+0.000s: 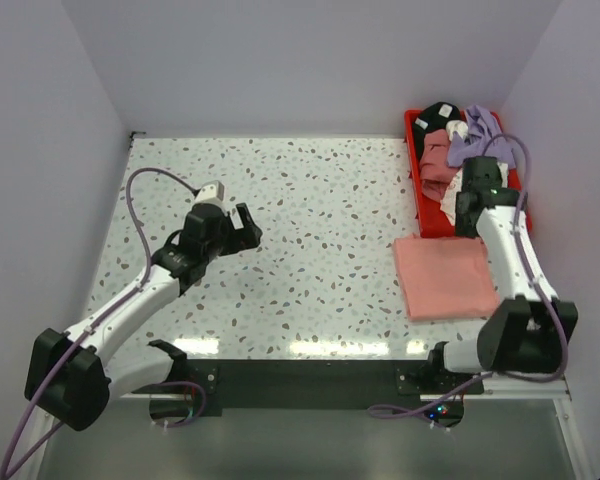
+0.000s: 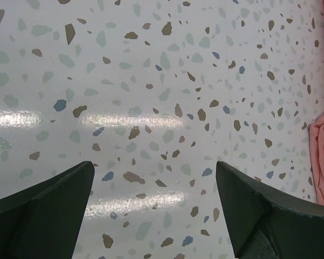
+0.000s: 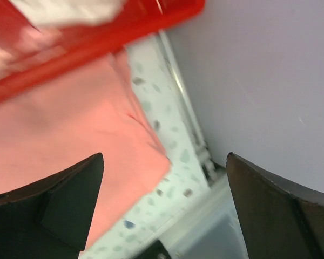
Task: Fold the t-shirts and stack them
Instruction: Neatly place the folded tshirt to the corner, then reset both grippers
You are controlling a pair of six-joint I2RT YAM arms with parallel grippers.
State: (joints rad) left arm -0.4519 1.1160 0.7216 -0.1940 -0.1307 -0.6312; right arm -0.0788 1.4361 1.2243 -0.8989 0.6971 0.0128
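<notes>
One pink t-shirt is seen folded into a neat rectangle on the right side of the counter, just in front of the red bin, so one fold is judged complete and the stack is made up of that single piece. In the bin, more clothes are heaped unfolded: a purple garment at the back, a dusty pink garment beside it, a black garment at the far end. The right hand is held above the near end of the bin and the far edge of the folded shirt, fingers spread wide, nothing caught between them. The left hand is poised over bare counter, well apart from the clothes, fingers likewise parted and empty. The step in hand is judged to be the fetching of the next shirt. For that, the right hand is to be brought over the heap, a single garment pinched and drawn out to the middle of the counter, where the left hand can be used to spread it flat
</notes>
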